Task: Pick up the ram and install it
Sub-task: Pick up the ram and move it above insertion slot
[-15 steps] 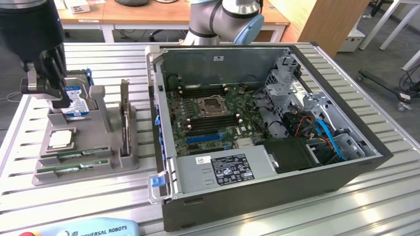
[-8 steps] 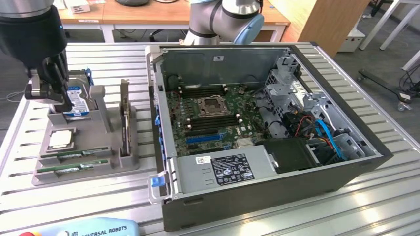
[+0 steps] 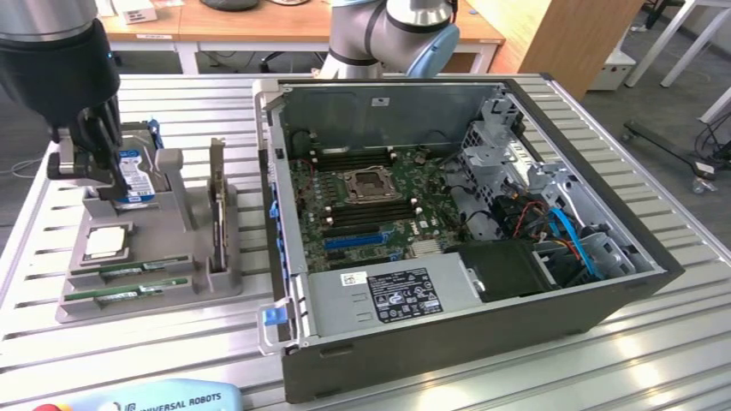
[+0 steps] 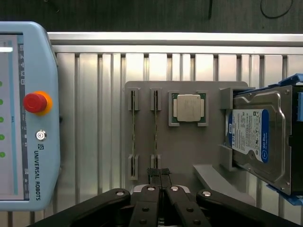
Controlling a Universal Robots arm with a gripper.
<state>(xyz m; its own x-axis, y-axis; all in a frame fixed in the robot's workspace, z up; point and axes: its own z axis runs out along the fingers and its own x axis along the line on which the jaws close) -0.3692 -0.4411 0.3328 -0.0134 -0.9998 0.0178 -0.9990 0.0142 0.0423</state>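
Two green ram sticks (image 3: 126, 270) lie in slots at the front of the grey holder (image 3: 171, 282), which stands at the exterior view's left of the open computer case (image 3: 457, 342). In the wrist view the ram (image 4: 155, 127) and its neighbour (image 4: 133, 127) show edge-on as thin lines. My gripper (image 4: 159, 173) hangs above the holder with its fingers pressed together and nothing between them. Its tips are over one end of the stick nearer the processor. In the exterior view the gripper (image 3: 89, 167) is in front of the hard drive. The motherboard (image 3: 354, 193) lies exposed inside the case.
The holder also carries a processor chip (image 4: 188, 108), a blue-labelled hard drive (image 4: 253, 137) and an upright dark expansion card (image 3: 217, 201). A teach pendant (image 4: 28, 118) with a red stop button lies beside the holder. The slatted metal table (image 3: 639, 360) surrounds everything.
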